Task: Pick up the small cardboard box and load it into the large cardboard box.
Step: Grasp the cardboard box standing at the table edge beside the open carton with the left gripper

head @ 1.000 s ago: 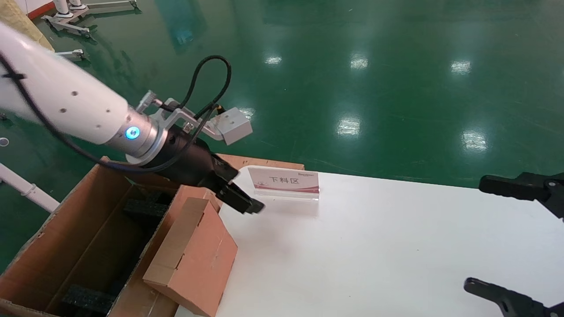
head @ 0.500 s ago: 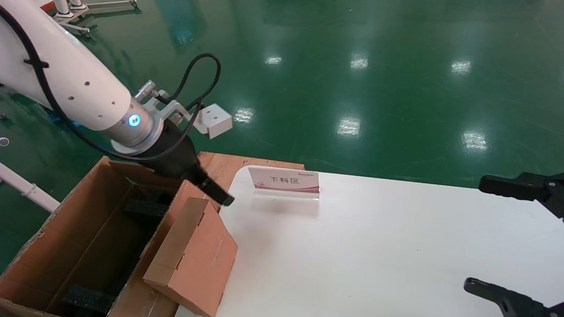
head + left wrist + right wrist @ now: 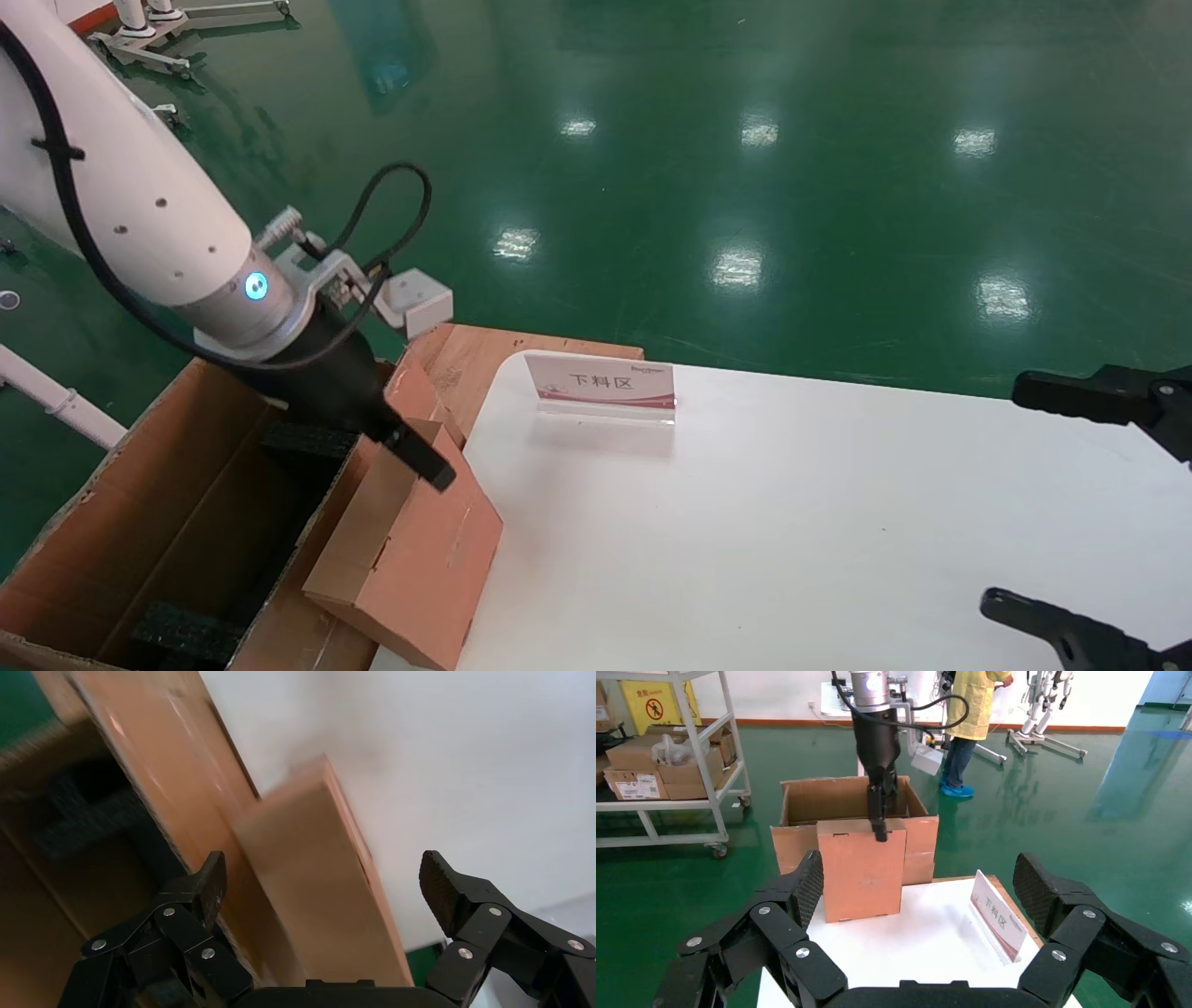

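The small cardboard box (image 3: 410,568) stands upright at the left rim of the white bench (image 3: 792,522), beside the near side wall of the large cardboard box (image 3: 168,531), its reddish-brown broad face turned toward the bench and its paler narrow face upward; in the right wrist view the small cardboard box (image 3: 862,869) shows upright in front of the large cardboard box (image 3: 800,804). It is not inside the large carton, whose flaps stand open and which shows black foam blocks (image 3: 186,634) at its near end and another at its far end. The left gripper (image 3: 424,461) hangs over the upper far corner of the small box, pointing down at it; in the left wrist view the left gripper (image 3: 323,881) has its fingers (image 3: 450,881) spread wide, one on each side of the box's narrow top edge, with clear gaps and nothing grasped. The right gripper (image 3: 1052,503) sits parked at the right edge of the bench, well apart from both boxes, its fingers (image 3: 1039,888) likewise spread and holding nothing. A small white and red sign (image 3: 601,387) stands near the far edge of the bench, and a flat wooden board (image 3: 484,349) lies just behind the bench's left corner, beside the large carton, all above the green floor (image 3: 745,140).
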You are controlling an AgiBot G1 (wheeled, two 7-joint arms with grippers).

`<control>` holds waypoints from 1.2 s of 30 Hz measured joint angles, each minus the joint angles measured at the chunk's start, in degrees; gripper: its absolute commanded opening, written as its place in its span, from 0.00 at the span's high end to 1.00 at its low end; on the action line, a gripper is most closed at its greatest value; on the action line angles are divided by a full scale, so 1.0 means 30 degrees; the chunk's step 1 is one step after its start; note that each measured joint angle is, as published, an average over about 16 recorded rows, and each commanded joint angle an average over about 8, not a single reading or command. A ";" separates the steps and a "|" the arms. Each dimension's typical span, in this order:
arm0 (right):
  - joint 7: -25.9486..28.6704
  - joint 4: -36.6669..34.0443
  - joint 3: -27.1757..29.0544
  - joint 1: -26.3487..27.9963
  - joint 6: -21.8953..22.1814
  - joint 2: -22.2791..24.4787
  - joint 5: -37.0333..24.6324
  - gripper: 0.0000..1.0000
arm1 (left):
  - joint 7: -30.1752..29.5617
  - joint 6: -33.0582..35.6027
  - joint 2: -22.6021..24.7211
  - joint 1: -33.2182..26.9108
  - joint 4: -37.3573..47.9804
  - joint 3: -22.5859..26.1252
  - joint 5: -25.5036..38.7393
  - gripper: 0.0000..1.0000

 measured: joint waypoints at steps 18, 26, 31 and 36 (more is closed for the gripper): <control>-0.0012 0.0000 -0.0023 0.0005 0.0010 0.0010 0.0016 0.00 | -0.0494 -0.0378 -0.0126 -0.1141 0.0012 0.3602 -0.2371 0.00; -0.0017 0.0000 -0.0033 0.0007 0.0015 0.0014 0.0023 0.00 | -0.0419 -0.0581 -0.0143 -0.1144 0.0020 0.4534 -0.2842 0.00; -0.0020 0.0000 -0.0040 0.0009 0.0018 0.0017 0.0027 0.00 | -0.0375 -0.0717 -0.0091 -0.1089 0.0024 0.4989 -0.2990 0.00; -0.0023 -0.0001 -0.0044 0.0009 0.0021 0.0019 0.0032 0.00 | -0.0344 -0.0838 -0.0039 -0.1040 0.0025 0.5313 -0.3098 0.00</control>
